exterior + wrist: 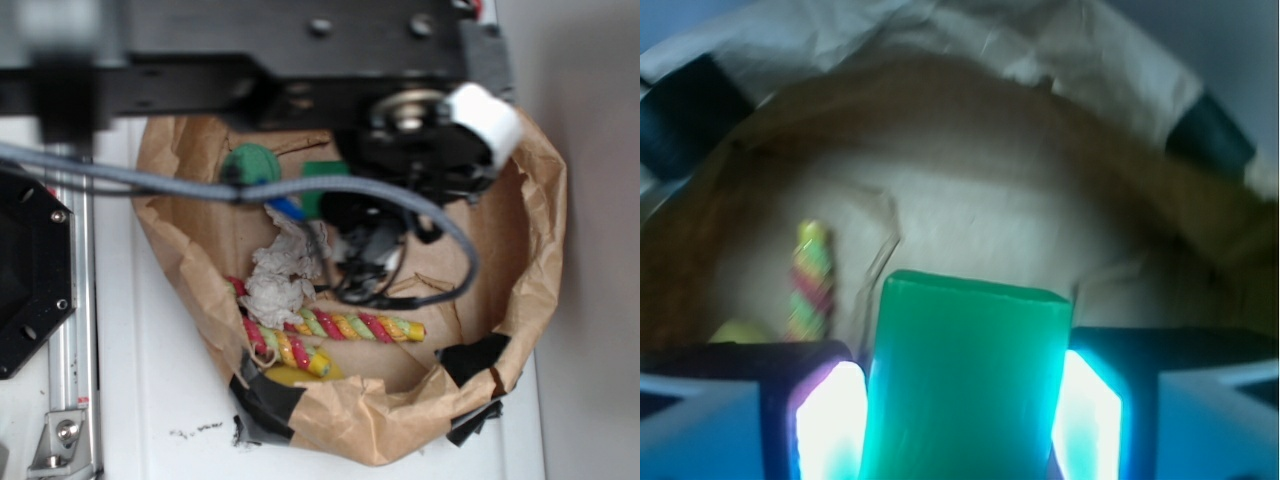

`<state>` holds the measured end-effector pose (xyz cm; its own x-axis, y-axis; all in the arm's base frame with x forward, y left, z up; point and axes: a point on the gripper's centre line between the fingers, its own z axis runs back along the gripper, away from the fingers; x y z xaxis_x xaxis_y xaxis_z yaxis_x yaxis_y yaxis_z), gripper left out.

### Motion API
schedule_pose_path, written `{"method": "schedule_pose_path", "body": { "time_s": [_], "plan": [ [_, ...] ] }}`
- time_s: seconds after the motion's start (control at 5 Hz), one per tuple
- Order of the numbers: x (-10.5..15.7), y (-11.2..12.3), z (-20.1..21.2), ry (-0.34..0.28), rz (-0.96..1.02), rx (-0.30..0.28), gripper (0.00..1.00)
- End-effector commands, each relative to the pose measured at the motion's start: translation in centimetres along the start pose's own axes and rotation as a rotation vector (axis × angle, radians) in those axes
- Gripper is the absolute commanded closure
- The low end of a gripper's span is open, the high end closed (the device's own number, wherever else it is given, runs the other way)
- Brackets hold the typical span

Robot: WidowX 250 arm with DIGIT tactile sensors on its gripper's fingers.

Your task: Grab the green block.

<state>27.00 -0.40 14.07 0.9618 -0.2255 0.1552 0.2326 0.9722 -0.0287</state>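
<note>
Filling the gap between two glowing fingers (830, 425), the green block (965, 385) — smooth, bright, rectangular — sits clamped in the gripper (960, 425), inside the brown paper bag (970, 190).

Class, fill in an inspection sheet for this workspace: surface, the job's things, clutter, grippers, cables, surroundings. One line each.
Surface: white table carrying a brown paper bag rolled open, black tape on its rim.
Job's things: green block between the gripper's fingers.
Clutter: green ball, crumpled white paper, striped rope, a yellow item under it.
Grippers: gripper inside the bag, lit pads either side of the block; contact not certain.
Cables: grey cable across the bag.
Surroundings: grey wall, metal rail at left.
</note>
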Motion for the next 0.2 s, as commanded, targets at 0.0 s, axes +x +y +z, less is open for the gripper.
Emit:
{"method": "schedule_pose_path", "body": {
  "time_s": [0.0],
  "plan": [
    [0.17, -0.67, 1.53, -0.060, 0.083, 0.028, 1.00]
  ]
}}
